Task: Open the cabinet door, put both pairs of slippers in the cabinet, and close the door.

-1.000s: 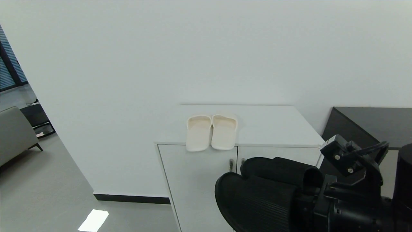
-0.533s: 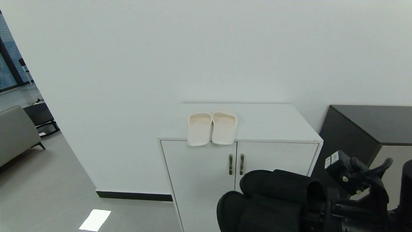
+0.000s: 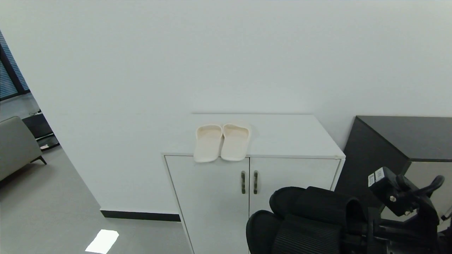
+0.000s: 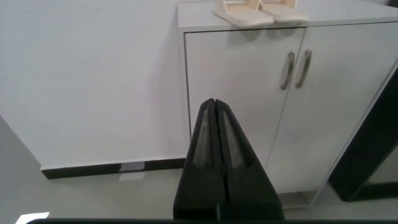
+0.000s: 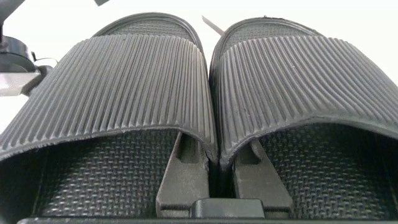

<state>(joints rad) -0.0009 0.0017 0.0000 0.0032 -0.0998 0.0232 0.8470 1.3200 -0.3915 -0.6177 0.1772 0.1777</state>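
Head view: you've got the white cabinet (image 3: 212,201) at centre frame against the wall. Both doors are shut, with the two handles (image 3: 249,182) side by side at the middle seam. The cream slippers (image 3: 221,141) lie on the cabinet top, centre of frame. The pair is touching, and the near ends hang a little over the front edge above the left door. The black slippers (image 3: 307,222) are in the lower right of the frame, in front of the right door, carried on your right arm.

Right wrist view: your right pincer (image 5: 216,168) has one finger inside each black slipper and pinches the two inner walls together, so the pair sits side by side.

Left wrist view: your left pincer (image 4: 214,112) is pressed together with nothing in it. It points at the cabinet's left door, well apart from it.

A dark unit (image 3: 399,141) stands just beside the cabinet at the right of the head view, and a grey sofa (image 3: 16,148) is at the far left edge.
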